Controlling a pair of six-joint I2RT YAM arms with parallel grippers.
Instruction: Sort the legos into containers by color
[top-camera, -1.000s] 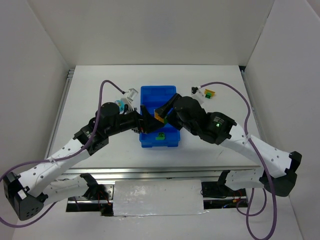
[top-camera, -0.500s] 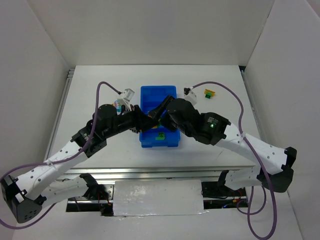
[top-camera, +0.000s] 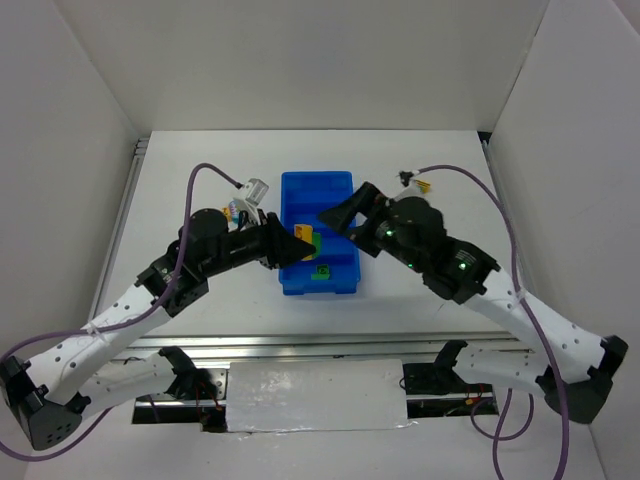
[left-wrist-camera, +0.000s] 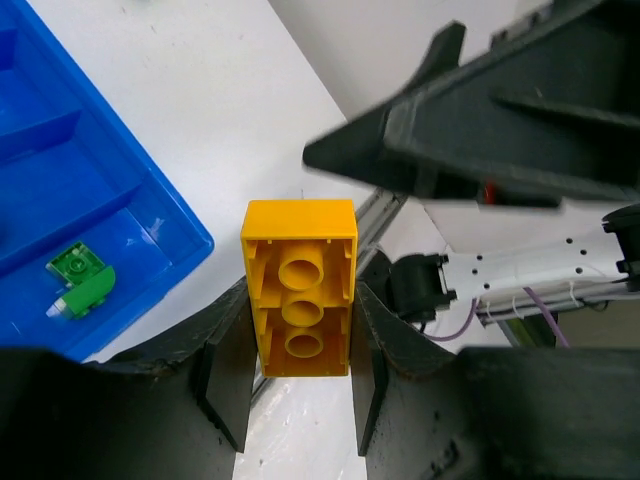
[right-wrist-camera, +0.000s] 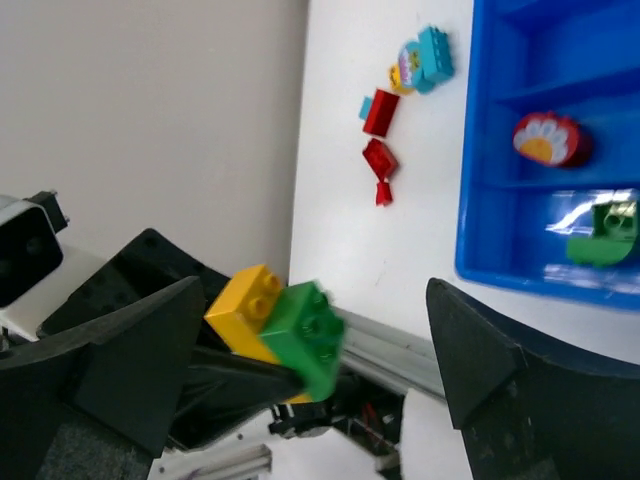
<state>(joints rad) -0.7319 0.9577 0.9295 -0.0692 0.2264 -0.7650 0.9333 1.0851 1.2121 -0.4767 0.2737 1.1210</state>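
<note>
Left jaws clamped on yellow lego (left-wrist-camera: 300, 290) — green lego (right-wrist-camera: 305, 335) joined to it. Right jaws spread wide, holding nothing — near blue tray (top-camera: 340, 283).

Left pincer (top-camera: 300, 246) with yellow-green lego (top-camera: 306, 237) above blue tray (top-camera: 316, 187).

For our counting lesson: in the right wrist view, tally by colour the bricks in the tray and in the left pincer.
Yellow brick: 1
Green bricks: 2
Red brick: 1
Total: 4
</note>
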